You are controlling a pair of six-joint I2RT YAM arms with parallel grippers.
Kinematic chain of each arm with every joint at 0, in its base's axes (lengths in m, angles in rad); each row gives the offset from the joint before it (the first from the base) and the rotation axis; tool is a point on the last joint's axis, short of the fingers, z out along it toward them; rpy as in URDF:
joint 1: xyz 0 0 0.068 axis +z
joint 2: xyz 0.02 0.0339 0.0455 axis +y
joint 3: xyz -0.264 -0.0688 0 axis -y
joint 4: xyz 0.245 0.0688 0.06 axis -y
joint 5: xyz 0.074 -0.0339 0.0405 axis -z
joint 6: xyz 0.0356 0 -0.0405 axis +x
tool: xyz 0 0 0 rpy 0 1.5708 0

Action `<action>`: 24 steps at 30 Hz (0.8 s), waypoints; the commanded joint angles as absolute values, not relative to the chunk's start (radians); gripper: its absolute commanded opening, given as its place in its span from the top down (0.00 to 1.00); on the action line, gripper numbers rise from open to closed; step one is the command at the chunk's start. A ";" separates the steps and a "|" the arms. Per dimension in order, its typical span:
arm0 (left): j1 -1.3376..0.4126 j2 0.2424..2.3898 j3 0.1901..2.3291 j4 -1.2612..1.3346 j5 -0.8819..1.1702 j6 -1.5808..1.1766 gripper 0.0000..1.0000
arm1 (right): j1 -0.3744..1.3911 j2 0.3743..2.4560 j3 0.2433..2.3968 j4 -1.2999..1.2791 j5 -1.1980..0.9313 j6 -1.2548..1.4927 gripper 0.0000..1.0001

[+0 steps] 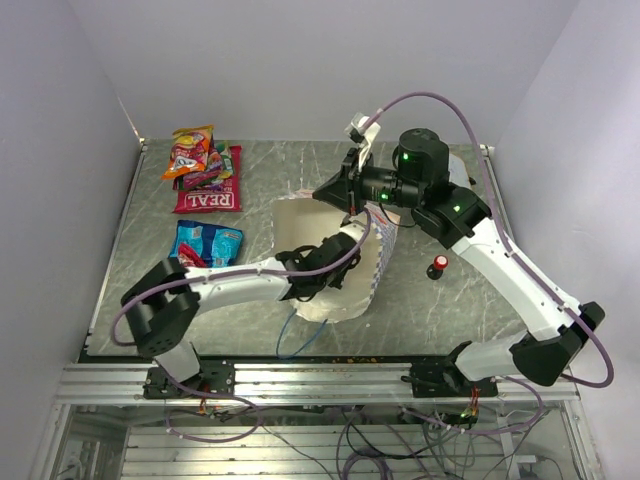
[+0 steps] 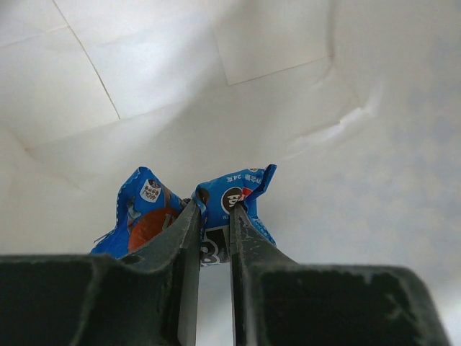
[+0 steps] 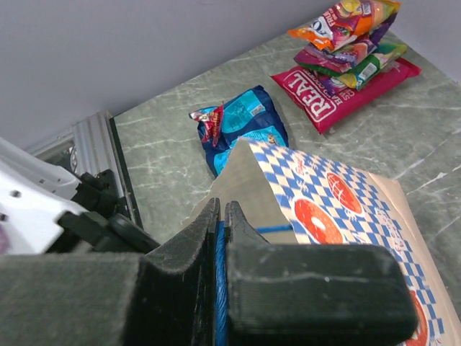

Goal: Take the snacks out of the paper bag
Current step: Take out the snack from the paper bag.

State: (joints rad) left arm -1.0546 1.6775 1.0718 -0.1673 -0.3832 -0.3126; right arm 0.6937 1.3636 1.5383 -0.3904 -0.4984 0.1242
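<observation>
paper bag (image 3: 338, 202) cord (image 3: 275, 229) in right gripper (image 3: 220, 210); left gripper (image 2: 214, 210) inside, pinching blue packet (image 2: 241, 196).

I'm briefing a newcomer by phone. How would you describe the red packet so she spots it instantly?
Look to the far left corner of the table, where snacks are piled. The red packet lies beneath them, the only one lettered REAL in white.
</observation>
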 commanded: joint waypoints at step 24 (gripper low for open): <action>-1.126 1.046 1.119 -0.500 -0.288 -0.314 0.93 | 0.694 1.379 1.545 -0.384 -0.372 0.140 1.00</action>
